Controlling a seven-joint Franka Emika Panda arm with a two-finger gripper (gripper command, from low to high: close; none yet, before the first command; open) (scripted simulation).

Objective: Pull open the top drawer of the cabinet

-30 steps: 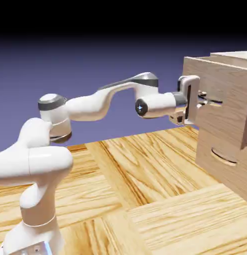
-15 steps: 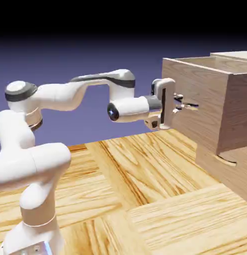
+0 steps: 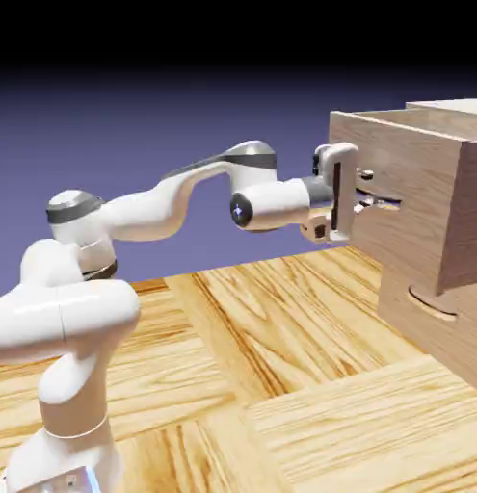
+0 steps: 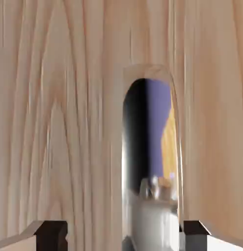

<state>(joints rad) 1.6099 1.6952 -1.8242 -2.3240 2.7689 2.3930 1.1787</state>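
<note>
Exterior view, and I can see the light-brown wooden top drawer with its flat front standing well out from the boxy wood-grain cabinet with the paler top, over on the right. Its box juts past the lower drawer's front, so the pull looks largely done to me. The white two-finger gripper reaches in from the left, level with the thin curved dark handle, presumably because a straight draw leftward suits the drawer's slide.

From the hand view, the fingers are parted, with the shiny handle between them. It sits close by the right-hand fingertip, while a gap remains towards the other, so I don't read it as a firm pinch. Whether that near finger actually touches, I can't tell. Straddling the handle like this probably lets one finger hook it, though it could slip off if the hand drifts.
</note>
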